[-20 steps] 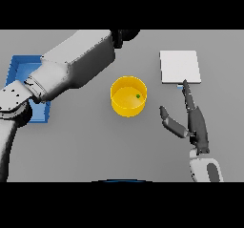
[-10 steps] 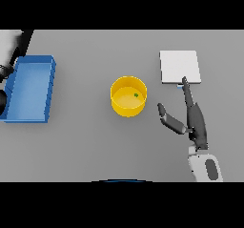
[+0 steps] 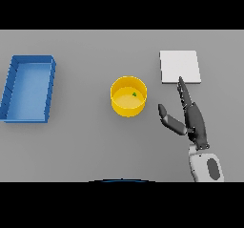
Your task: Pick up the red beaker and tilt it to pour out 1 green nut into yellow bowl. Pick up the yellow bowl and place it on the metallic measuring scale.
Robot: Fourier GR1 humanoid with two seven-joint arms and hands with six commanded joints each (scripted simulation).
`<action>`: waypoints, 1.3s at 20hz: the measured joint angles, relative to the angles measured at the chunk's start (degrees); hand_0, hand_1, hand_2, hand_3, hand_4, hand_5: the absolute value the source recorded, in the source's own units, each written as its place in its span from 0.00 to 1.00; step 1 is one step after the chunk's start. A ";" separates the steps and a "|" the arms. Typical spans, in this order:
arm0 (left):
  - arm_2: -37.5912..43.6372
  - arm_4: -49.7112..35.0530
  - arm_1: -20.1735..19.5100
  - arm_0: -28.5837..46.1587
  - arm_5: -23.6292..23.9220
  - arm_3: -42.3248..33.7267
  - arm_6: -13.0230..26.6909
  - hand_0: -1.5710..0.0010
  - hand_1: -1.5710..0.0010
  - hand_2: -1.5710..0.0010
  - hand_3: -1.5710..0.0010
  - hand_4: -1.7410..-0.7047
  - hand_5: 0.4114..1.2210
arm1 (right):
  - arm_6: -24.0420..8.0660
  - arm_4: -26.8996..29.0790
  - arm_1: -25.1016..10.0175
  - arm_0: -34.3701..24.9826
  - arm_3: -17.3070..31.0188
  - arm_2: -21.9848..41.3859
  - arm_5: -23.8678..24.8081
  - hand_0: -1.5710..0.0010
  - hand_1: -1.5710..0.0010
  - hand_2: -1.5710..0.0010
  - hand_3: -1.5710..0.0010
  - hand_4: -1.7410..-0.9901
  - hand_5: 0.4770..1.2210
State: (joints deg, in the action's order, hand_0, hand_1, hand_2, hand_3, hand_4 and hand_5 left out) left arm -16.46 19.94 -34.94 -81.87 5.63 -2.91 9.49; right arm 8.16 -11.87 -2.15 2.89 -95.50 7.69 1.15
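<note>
With a green nut [image 3: 134,94] already in the yellow bowl [image 3: 128,96] at mid-worktop, the right hand [image 3: 193,120], fingers straight and thumb spread just right of it, should close around the wall before lifting toward the far-right scale [image 3: 179,67].

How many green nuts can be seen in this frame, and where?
1. A single green nut lies inside the yellow bowl, toward its far right side. The blue tray shows none, though its near wall could hide a small one.

Right hand [image 3: 194,121] flat, fingers straight, thumb spread out leftward.
</note>
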 measured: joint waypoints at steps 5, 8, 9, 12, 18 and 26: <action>4.82 -8.29 -0.76 7.00 2.95 -0.98 3.13 0.00 0.00 0.00 0.09 0.00 1.00 | 0.56 -1.92 -0.38 -0.80 0.68 0.66 0.58 1.00 1.00 1.00 1.00 0.73 0.30; 7.19 -12.06 0.00 11.92 4.58 -3.86 3.16 0.00 0.00 0.00 0.13 0.00 1.00 | 0.32 -2.03 -0.78 -0.95 1.06 0.37 0.67 1.00 1.00 1.00 1.00 0.72 0.31; 7.51 -12.88 0.10 14.00 5.42 -4.86 4.05 0.00 0.00 0.00 0.12 0.00 1.00 | 0.59 -2.35 -0.67 -1.07 1.20 0.53 0.87 1.00 1.00 1.00 1.00 0.72 0.31; 8.78 -16.26 0.54 20.67 7.23 -10.94 5.22 0.00 0.00 0.00 0.12 0.00 1.00 | 1.21 -2.34 -0.87 -0.68 1.40 0.31 1.02 1.00 1.00 1.00 1.00 0.72 0.30; 5.91 -21.35 1.05 37.38 11.34 -34.24 14.47 0.00 0.00 0.00 0.12 0.00 0.82 | 1.40 -1.35 -1.16 -0.81 1.81 -0.09 0.25 1.00 1.00 1.00 1.00 0.76 0.28; 1.05 -28.39 -6.13 52.80 0.07 -61.54 20.52 0.36 0.44 0.47 0.55 0.78 0.35 | 0.38 -2.00 -1.37 -0.75 0.68 0.03 0.83 1.00 1.00 1.00 1.00 0.77 0.26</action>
State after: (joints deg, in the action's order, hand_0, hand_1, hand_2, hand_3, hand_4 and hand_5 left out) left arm -15.41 -8.45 -41.07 -29.07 5.70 -64.44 30.01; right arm 8.54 -13.87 -3.52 2.14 -94.81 7.72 1.98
